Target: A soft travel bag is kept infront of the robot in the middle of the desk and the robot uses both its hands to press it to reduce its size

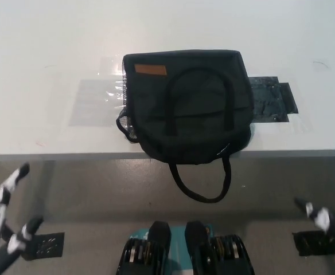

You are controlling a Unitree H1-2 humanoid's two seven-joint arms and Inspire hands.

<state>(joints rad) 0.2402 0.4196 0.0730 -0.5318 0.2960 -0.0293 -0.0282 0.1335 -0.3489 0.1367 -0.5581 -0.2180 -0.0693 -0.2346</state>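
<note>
The dark green soft fabric travel bag (187, 109) lay mid-desk at the white desk's (41, 57) near edge, one strap loop hanging over. It looked light and yielding; pressing its flat top seemed best. Its tan label (150, 69) was unreadable. White left hand (4, 226) hung low, fingers spread; right hand (319, 217) barely showed, state unclear.
</note>
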